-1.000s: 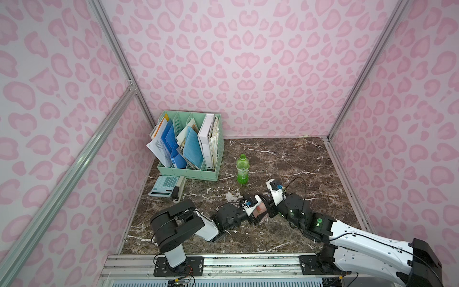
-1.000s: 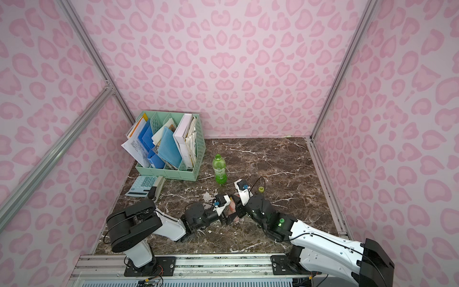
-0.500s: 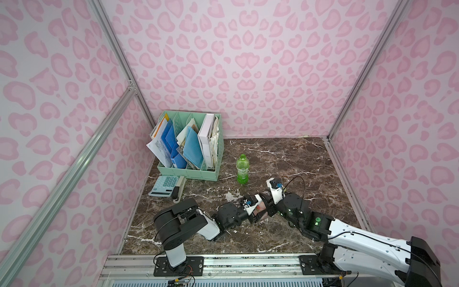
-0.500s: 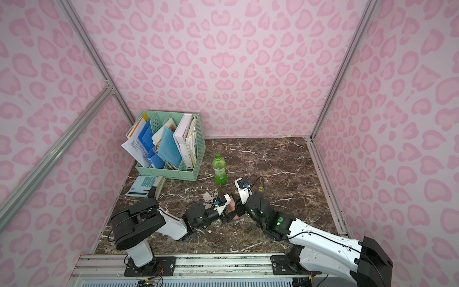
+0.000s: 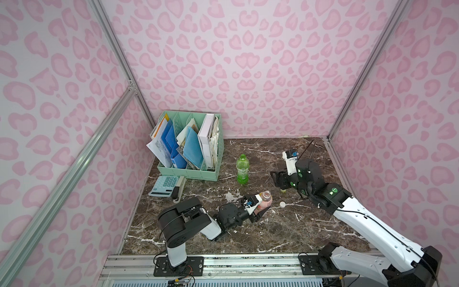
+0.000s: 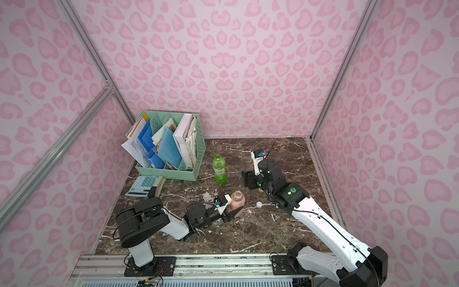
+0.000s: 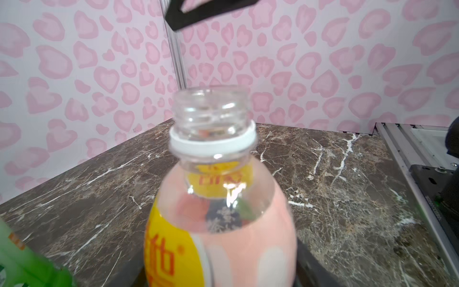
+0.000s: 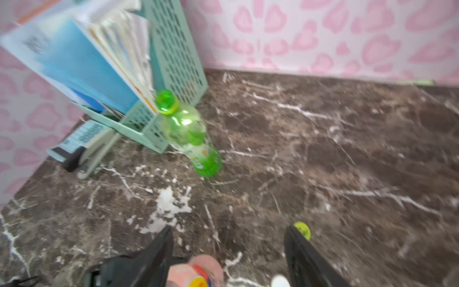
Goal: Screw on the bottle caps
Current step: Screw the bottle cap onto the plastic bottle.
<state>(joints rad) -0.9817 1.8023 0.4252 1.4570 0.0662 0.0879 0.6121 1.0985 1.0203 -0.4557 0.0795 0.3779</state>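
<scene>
Pink bottle (image 5: pixel 265 200): upright, mouth uncapped, gripped low by left pincer (image 6: pixel 232 212). White cap (image 5: pixel 282 204): laid flat on table (image 5: pixel 285 231) just beside the bottle, on the side toward the right pincer. Right pincer (image 8: pixel 228 232): spread open, empty, raised beyond the bottle; judged nearer the cap.

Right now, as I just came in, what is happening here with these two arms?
The left gripper holds the short pale pink plastic bottle upright; its mouth is open, without a cap. The right gripper hangs open and empty above the dark marble table. The small round white plastic cap and the small yellow-green cap lie loose on the table. The taller green plastic bottle stands by itself, near the mint-green file crate.
</scene>
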